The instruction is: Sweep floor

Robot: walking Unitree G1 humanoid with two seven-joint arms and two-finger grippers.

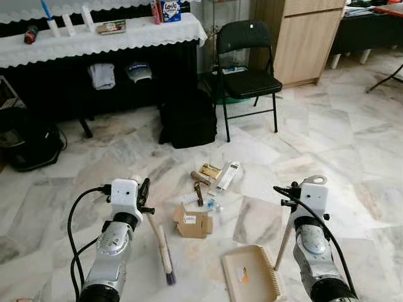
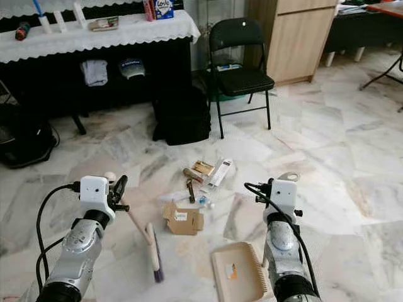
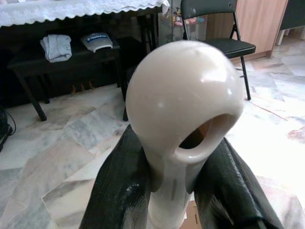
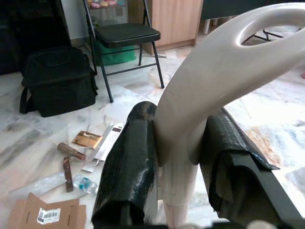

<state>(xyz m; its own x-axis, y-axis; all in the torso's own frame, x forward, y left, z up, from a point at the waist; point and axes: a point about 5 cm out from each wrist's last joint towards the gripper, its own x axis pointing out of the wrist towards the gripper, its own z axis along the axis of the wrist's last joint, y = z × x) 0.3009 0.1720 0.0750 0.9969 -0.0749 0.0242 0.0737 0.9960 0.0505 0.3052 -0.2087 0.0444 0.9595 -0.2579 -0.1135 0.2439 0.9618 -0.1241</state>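
Nearest item: left claw [image 3: 167, 191], both fingers clamped on the knobbed top of a cream brush handle [image 3: 183, 109]; the brush [image 1: 165, 251] slants down to the marble floor [image 1: 327, 126], bristles resting just left of the litter, apparently poised to sweep toward the pan.

Right claw [image 4: 176, 176]: fingers closed around the looped cream handle [image 4: 214, 71] of a dustpan [image 1: 249, 274], which sits flat on the floor just in front of the rubbish with its mouth toward the brush, likely as the catching side.

Litter, grouped between and ahead of the two tools: a flattened cardboard box [image 1: 192, 221] with a label, a brown tube [image 1: 200, 178], a gold wrapper [image 1: 211, 170], a white packet [image 1: 227, 176], a small plastic scrap [image 1: 214, 204]. None has reached the pan; sweeping looks not yet begun.

Background: black bag [image 1: 187, 118], black folding chair [image 1: 247, 69], wooden cabinet [image 1: 305, 38], cloth-covered bench [image 1: 94, 41] carrying bottles and cartons.
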